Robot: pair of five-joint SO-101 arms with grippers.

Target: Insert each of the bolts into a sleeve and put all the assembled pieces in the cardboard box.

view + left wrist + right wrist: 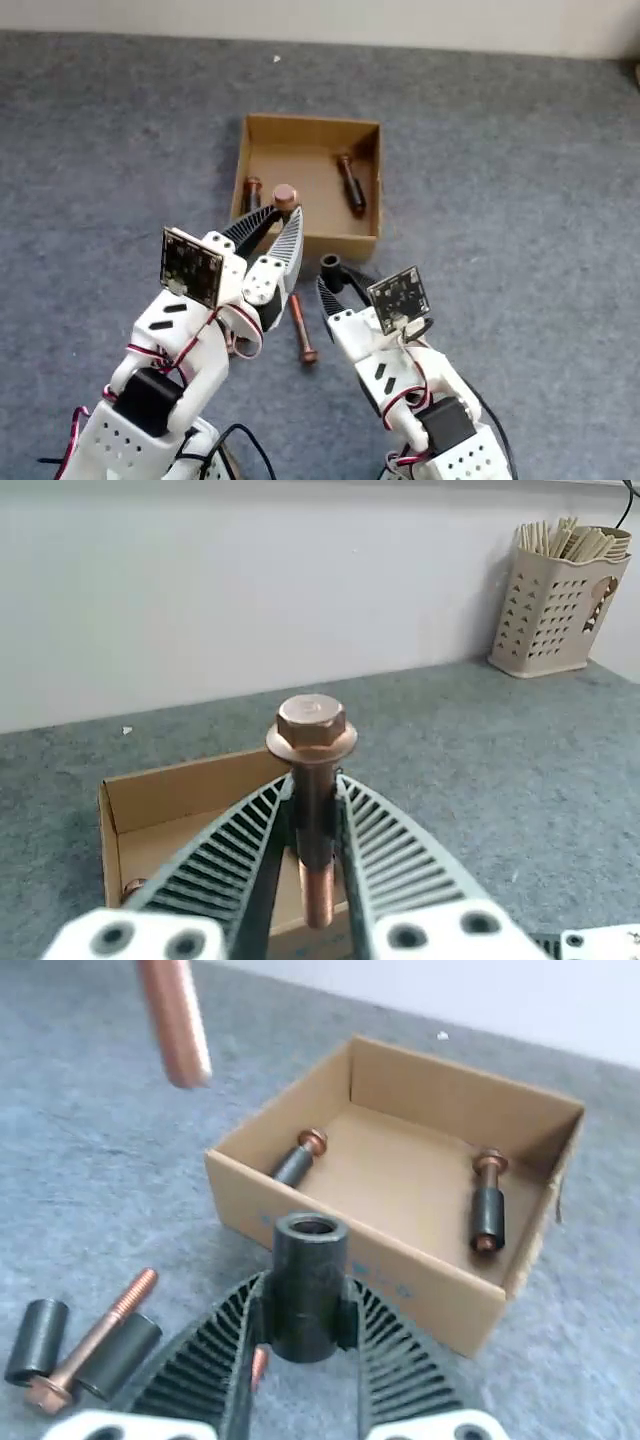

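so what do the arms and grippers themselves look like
The left arm and right arm are white shells with slots and black motors; red, white and black cables loop at the joints. The left gripper and right gripper have ribbed tapered fingers. Each wrist carries a square circuit board.

A grey, felt-like carpet (530,220) covers the table in even light up to a plain pale wall (250,590), at whose foot stands a beige perforated holder (553,610) full of wooden sticks (575,542).
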